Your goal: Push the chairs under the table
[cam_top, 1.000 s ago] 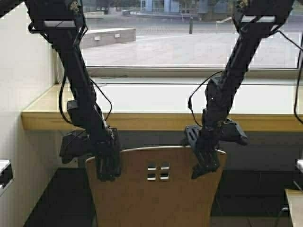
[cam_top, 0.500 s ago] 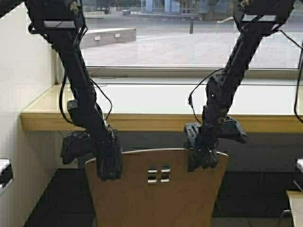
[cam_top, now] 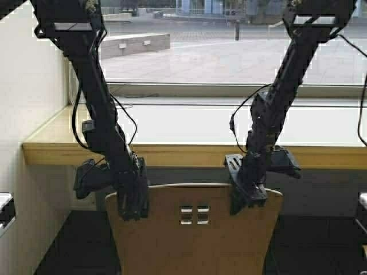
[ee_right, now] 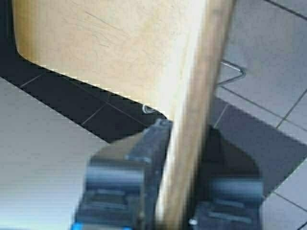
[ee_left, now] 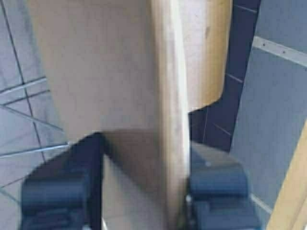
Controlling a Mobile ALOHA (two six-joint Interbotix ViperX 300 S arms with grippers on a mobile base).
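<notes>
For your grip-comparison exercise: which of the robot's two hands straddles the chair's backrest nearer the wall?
The left hand: it straddles the chair backrest's top edge on the wall side; the right hand is closing on the opposite corner.

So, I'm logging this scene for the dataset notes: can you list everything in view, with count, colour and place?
Tan plywood chair with a curved backrest: one, tan, centre foreground, four small square cut-outs in its back, top edge just below the table's front edge.
Long pale yellowish wooden table: one, running along under the window.
Window: one, behind the table, grey paved plaza outside.
White wall: one, at the left.
Dark tiled floor: under the table and chair.
Left gripper: black, straddling the backrest's top edge near its left corner.
Right gripper: black, straddling the top edge near its right corner.
</notes>
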